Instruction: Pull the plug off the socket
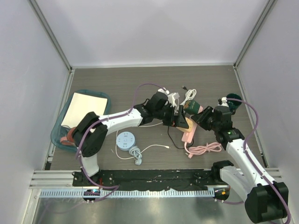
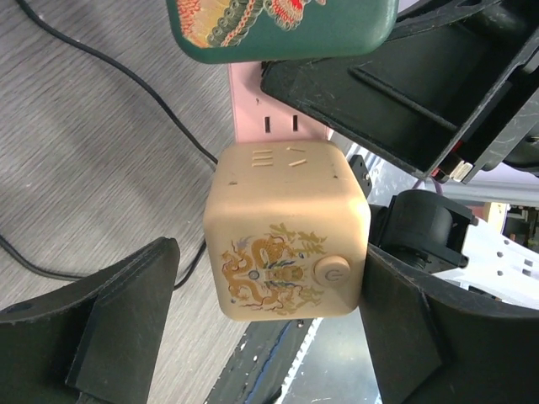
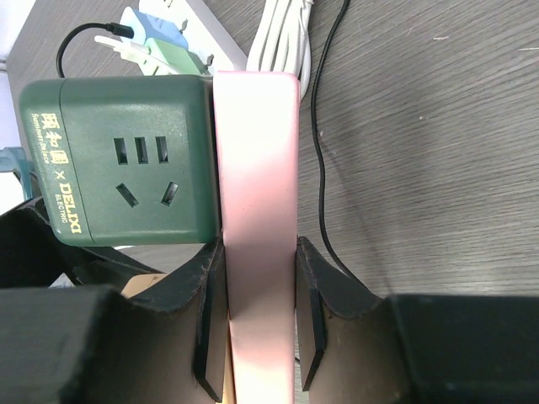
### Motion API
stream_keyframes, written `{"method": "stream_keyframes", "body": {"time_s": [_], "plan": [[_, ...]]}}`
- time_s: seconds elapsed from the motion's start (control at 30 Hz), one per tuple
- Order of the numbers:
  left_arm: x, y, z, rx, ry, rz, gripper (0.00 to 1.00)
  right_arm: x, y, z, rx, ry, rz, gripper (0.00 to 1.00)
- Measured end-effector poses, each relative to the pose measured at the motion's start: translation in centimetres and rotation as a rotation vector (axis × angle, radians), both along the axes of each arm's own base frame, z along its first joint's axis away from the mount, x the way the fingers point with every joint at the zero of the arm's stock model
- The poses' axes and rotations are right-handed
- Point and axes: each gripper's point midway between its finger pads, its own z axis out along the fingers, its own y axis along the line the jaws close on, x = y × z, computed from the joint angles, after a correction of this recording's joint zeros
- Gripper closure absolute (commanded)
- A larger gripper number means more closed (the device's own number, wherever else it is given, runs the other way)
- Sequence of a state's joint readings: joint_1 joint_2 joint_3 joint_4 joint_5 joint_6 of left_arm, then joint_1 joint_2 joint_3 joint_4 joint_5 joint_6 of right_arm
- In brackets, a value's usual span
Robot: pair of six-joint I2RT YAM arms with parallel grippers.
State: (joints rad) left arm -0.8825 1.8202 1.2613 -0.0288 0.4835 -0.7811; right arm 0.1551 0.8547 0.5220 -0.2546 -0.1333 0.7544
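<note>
A pink power strip [image 1: 188, 136] is held up off the table. A beige cube plug [image 1: 188, 122] with a dragon print sits on it, next to a green cube plug [image 1: 193, 107]. In the left wrist view my left gripper [image 2: 269, 257] is open around the beige cube [image 2: 286, 227]. Its right finger [image 2: 396, 328] is at the cube's side and its left finger [image 2: 126, 320] stands apart. The pink strip [image 2: 251, 118] shows behind the cube. My right gripper [image 3: 257, 290] is shut on the pink strip [image 3: 257, 168] just below the green cube [image 3: 126, 160].
A teal tray [image 1: 58, 128] with a white pad is at the left. A round blue-white hub [image 1: 126, 140] with white cable lies near the front. A white strip with plugs [image 1: 173, 98], a coiled pink cable [image 1: 205, 149] and black cables surround the work spot.
</note>
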Motion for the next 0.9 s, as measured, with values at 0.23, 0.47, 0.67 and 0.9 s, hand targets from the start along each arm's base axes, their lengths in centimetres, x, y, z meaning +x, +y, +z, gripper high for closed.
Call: {"method": "stream_keyframes", "body": {"time_s": [0.23,0.47,0.67,0.9], "plan": [[-0.31,-0.67,-0.18,-0.029,0.028,-0.025,0.33,-0.22,0.20,0.14,0.004,-0.008,0.015,0.99],[-0.53,-0.88,0.03,-0.045,0.040,-0.036,1.00,-0.40,0.24,-0.22,-0.005,-0.005,0.028,0.99],[-0.64,-0.86,-0.08,-0.044,0.039,-0.041,1.00,-0.70,0.00,-0.23,-0.018,-0.021,0.022,0.99],[-1.01,-0.78,-0.45,-0.038,0.045,-0.046,1.00,-0.92,-0.20,-0.59,-0.057,-0.027,0.046,0.99]]}}
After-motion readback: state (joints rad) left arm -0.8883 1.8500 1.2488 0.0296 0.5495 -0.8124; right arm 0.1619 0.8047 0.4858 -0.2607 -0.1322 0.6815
